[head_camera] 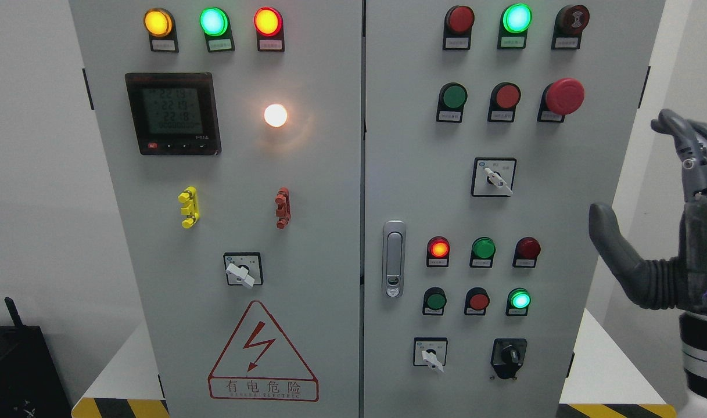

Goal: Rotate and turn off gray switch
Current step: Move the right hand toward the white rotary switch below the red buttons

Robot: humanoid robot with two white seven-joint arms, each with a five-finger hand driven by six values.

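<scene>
A grey electrical cabinet fills the head view. Three grey-white rotary switches sit on it: one on the left door (240,273), one mid right door (498,180), one low on the right door (432,357). All three levers point down and to the right. My right hand (638,174) is raised at the right edge, beside the cabinet's right side, open, with its thumb (606,232) spread toward the panel and touching nothing. The nearest switch, mid right door, is well to its left. My left hand does not show.
A black rotary knob (509,354) sits beside the lowest switch. Lit and unlit pilot lamps, push buttons, a red mushroom stop button (564,96), a digital meter (172,113) and a door latch (393,259) cover the panel. A black box (16,371) stands at lower left.
</scene>
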